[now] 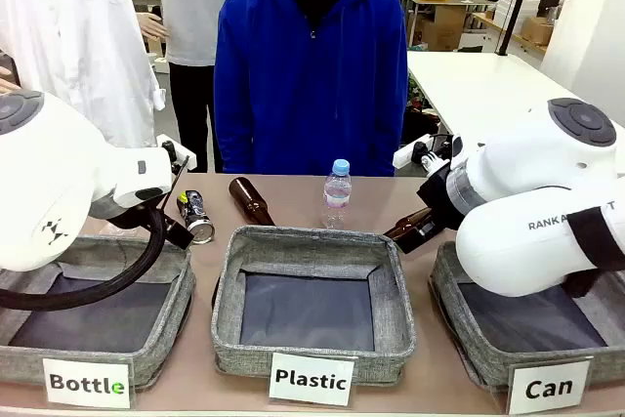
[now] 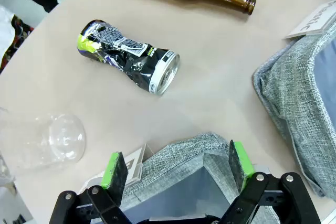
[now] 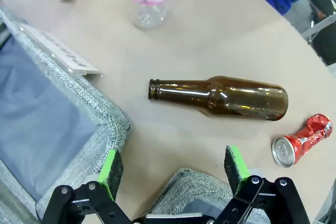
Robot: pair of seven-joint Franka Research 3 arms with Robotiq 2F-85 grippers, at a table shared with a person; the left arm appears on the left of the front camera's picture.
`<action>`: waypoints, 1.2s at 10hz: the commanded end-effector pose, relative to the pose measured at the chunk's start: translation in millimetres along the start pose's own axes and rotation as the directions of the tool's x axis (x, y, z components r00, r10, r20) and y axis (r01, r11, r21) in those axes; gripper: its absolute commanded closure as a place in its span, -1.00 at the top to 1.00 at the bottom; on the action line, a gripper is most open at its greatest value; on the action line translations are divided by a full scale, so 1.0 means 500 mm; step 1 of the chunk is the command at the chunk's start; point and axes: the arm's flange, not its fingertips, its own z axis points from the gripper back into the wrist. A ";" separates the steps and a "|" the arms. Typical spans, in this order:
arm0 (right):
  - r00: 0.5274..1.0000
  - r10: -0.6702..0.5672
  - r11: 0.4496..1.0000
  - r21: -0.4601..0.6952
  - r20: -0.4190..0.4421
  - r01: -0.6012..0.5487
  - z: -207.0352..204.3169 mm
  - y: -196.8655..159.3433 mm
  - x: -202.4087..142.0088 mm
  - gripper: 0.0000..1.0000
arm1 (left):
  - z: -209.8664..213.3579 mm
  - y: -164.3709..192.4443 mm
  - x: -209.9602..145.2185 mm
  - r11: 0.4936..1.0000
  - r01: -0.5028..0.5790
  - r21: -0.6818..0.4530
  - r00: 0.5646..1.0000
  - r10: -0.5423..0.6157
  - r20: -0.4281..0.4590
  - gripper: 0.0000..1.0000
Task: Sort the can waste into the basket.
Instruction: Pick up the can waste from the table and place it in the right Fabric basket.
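A dented black can (image 2: pixel 128 57) with a colourful label lies on its side on the table, apart from my open left gripper (image 2: pixel 177 163), which hovers over a grey basket corner. That black can (image 1: pixel 195 217) sits beside my left arm. A crushed red and silver can (image 3: pixel 303 140) lies at the right, beside a brown bottle (image 3: pixel 226 97). My right gripper (image 3: pixel 173 166) stands open and holds nothing, above the rim of the basket (image 3: pixel 191 182). The basket (image 1: pixel 459 324), labelled "Can", sits at the front right under my right arm.
Baskets labelled "Bottle" (image 1: pixel 166 280) and "Plastic" (image 1: pixel 312 238) stand at front left and middle. Brown bottles (image 1: pixel 251 200) (image 1: pixel 415 229) lie on the table, and a clear bottle (image 1: pixel 337 192) stands upright. A clear plastic bottle (image 2: pixel 47 140) lies at the left. A person in blue stands across the table.
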 end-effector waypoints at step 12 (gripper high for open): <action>1.000 0.000 1.000 0.000 0.000 0.000 0.000 0.000 0.000 1.00 | 0.000 0.000 0.000 1.000 0.000 0.000 1.000 0.000 0.000 1.00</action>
